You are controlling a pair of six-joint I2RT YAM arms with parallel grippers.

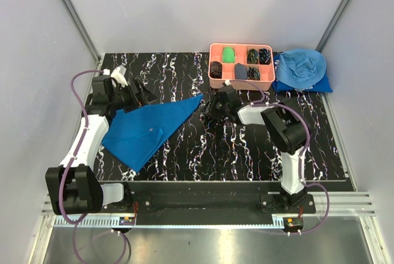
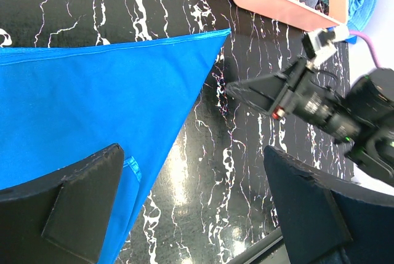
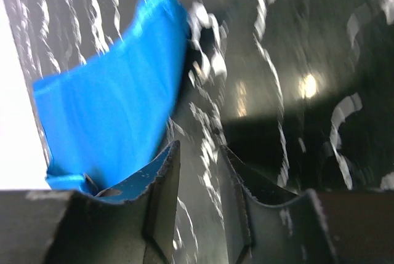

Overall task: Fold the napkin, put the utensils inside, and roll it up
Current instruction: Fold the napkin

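where left arm (image 1: 92,136) crosses, napkin (image 1: 151,125) edge hidden — tray (image 2: 271,7) cropped

Bright, even light falls from above in the top view, leaving only soft shadows on the glossy black marbled table (image 1: 246,147). Lamp glare shines off it in both wrist views. The right wrist view is blurred, smearing the napkin (image 3: 111,116) and the white veins. The left wrist view is sharp.

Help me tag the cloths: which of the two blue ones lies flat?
The royal-blue napkin, spread as a triangle at left; the paler sky-blue cloth sits bunched in a heap beside the pink tray.
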